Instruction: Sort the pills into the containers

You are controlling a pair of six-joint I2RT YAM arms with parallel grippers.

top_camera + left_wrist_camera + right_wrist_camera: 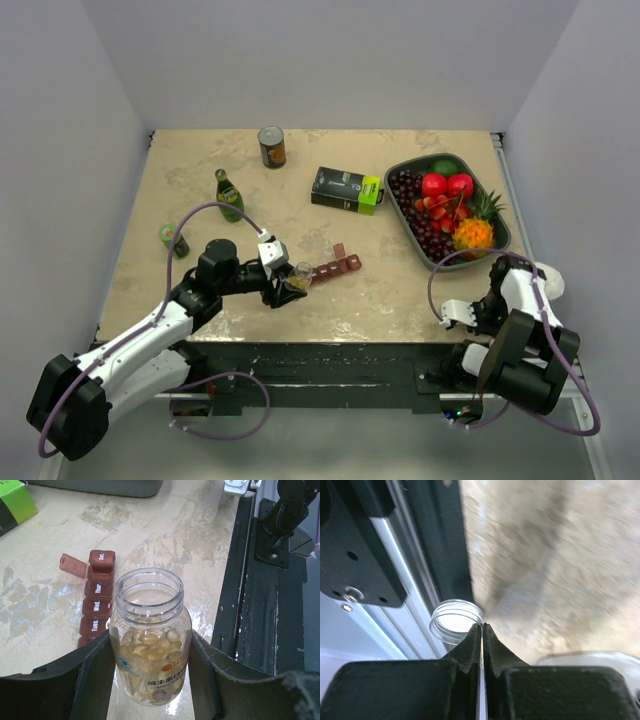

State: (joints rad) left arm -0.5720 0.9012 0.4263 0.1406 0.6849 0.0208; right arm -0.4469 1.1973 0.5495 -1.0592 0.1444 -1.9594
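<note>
My left gripper (pixel 288 284) (pixel 150 647) is shut on an open clear bottle (pixel 300 276) (pixel 150 645) of yellowish softgel pills, held upright with no cap. Just beyond it lies the dark red strip of containers (pixel 336 266) (pixel 97 605), marked with weekdays; one lid near the "Sat." end stands open (pixel 73 565), the others are shut. My right gripper (pixel 456 313) (pixel 481 626) is shut at the table's near right edge. A clear round cap (pixel 456 621) is held by the rim in its fingertips.
A black-and-green box (pixel 346 189) and a grey fruit tray (pixel 503 238) stand at the back right. A can (pixel 271 146), a green bottle (pixel 229 194) and a small green jar (pixel 172 239) stand at the left.
</note>
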